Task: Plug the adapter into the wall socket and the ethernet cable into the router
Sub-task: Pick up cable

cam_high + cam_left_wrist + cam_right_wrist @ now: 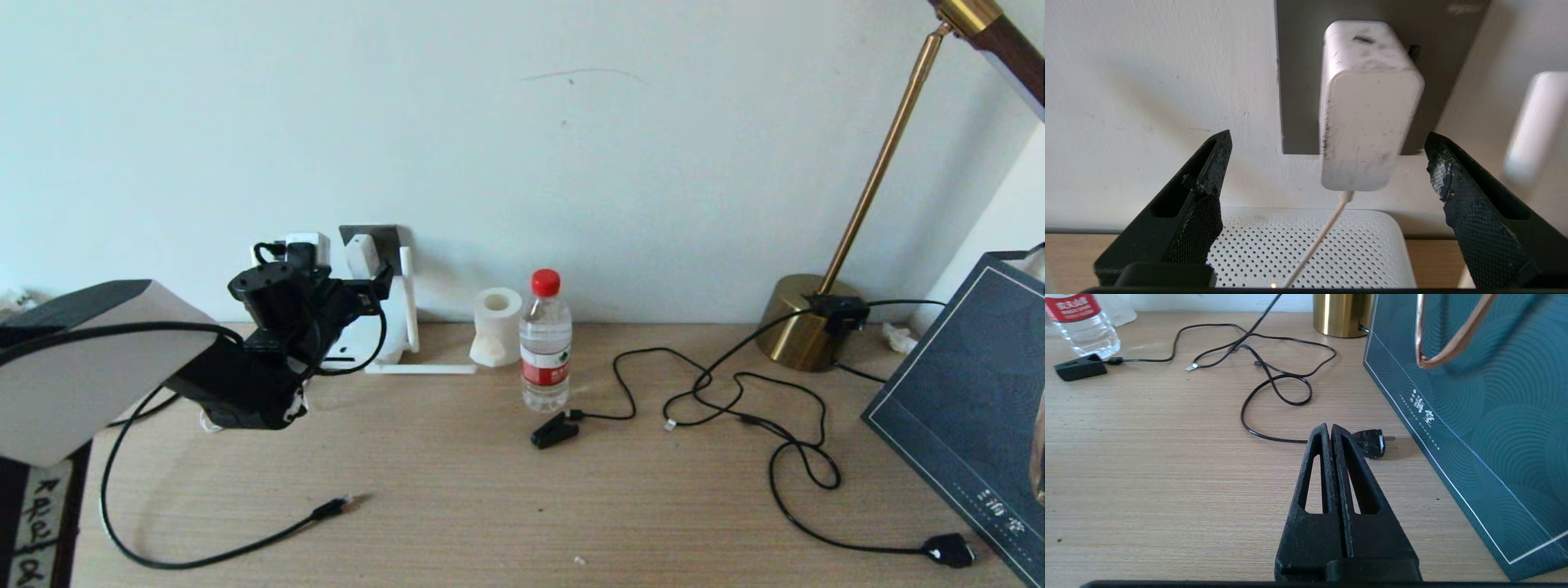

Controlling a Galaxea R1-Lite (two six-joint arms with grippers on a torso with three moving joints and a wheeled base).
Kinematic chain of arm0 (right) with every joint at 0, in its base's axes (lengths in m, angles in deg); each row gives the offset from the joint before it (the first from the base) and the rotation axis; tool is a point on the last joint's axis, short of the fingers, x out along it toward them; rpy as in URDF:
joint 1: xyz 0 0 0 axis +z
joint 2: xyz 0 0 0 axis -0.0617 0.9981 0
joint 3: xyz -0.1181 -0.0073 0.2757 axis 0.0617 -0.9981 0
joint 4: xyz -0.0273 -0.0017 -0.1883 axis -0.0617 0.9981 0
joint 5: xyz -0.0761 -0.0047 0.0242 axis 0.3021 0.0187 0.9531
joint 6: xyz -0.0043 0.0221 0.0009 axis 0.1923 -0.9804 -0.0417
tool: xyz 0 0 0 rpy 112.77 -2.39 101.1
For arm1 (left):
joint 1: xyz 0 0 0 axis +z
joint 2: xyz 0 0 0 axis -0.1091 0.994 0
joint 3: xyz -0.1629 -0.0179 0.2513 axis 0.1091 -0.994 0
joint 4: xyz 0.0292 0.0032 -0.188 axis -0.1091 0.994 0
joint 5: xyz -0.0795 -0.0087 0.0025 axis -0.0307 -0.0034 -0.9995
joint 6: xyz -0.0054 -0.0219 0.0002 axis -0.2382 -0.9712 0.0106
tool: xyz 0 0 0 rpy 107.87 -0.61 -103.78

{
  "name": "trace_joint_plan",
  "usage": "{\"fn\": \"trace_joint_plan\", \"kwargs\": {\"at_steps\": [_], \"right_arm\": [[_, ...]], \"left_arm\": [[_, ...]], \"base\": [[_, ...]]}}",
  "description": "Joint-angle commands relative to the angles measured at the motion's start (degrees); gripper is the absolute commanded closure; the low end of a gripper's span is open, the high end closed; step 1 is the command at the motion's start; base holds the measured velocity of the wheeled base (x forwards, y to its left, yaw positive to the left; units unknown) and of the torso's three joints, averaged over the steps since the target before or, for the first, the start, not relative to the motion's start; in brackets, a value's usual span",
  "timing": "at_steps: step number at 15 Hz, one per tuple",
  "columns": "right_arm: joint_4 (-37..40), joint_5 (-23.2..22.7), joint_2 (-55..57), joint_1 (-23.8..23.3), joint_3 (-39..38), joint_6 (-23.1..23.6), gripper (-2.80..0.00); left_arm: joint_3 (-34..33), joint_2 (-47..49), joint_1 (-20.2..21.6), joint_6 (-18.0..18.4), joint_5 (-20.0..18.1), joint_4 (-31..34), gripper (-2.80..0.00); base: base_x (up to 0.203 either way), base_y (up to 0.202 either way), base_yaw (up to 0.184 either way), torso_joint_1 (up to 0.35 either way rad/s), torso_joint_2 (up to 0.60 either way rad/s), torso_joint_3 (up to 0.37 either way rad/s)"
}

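Left claw (1327, 192) hangs spread wide, touching nothing, before the scuffed white adapter (1367, 110), which sits plugged in the grey wall socket (1298, 81) above the router (1306, 249). Right claw (1330, 430) rests pressed together over the tabletop (1167, 465).

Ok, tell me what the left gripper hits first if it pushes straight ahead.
Probably the adapter seated in the wall socket: the open left gripper points straight at it, fingers apart on both sides. Depth to it is unclear.
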Motion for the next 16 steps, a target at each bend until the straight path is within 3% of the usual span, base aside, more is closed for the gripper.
{"fn": "trace_joint_plan", "kwargs": {"at_steps": [1,4,6,9,11,14,16], "right_arm": [[0.0,0.0,0.0,0.0,0.0,0.0,0.0],[0.0,0.0,0.0,0.0,0.0,0.0,0.0],[0.0,0.0,0.0,0.1,0.0,0.0,0.0],[0.0,0.0,0.0,0.1,0.0,0.0,0.0],[0.0,0.0,0.0,0.0,0.0,0.0,0.0],[0.0,0.0,0.0,0.1,0.0,0.0,0.0],[0.0,0.0,0.0,0.1,0.0,0.0,0.0]], "left_arm": [[-1.2,-1.7,0.0,0.0,0.0,-0.5,-2.8],[-5.0,-5.0,-0.1,0.0,-0.1,-0.6,-2.8],[-11.0,-8.6,-0.4,0.0,-0.5,-0.6,-2.8],[-21.9,-16.5,-0.4,0.9,-4.9,0.1,-2.8],[-29.3,-22.1,0.7,4.4,-10.6,3.3,-2.8],[-39.8,-27.7,3.6,14.4,-18.0,7.3,-2.8],[-43.2,-31.7,5.1,19.0,-23.1,9.8,-2.8]], "base": [[0.0,0.0,0.0,0.0,0.0,0.0],[0.0,0.0,0.0,0.0,0.0,0.0],[0.0,0.0,0.0,0.0,0.0,0.0],[0.0,0.0,0.0,0.0,0.0,0.0],[0.0,0.0,0.0,0.0,0.0,0.0],[0.0,0.0,0.0,0.0,0.0,0.0],[0.0,0.0,0.0,0.0,0.0,0.0]]}}
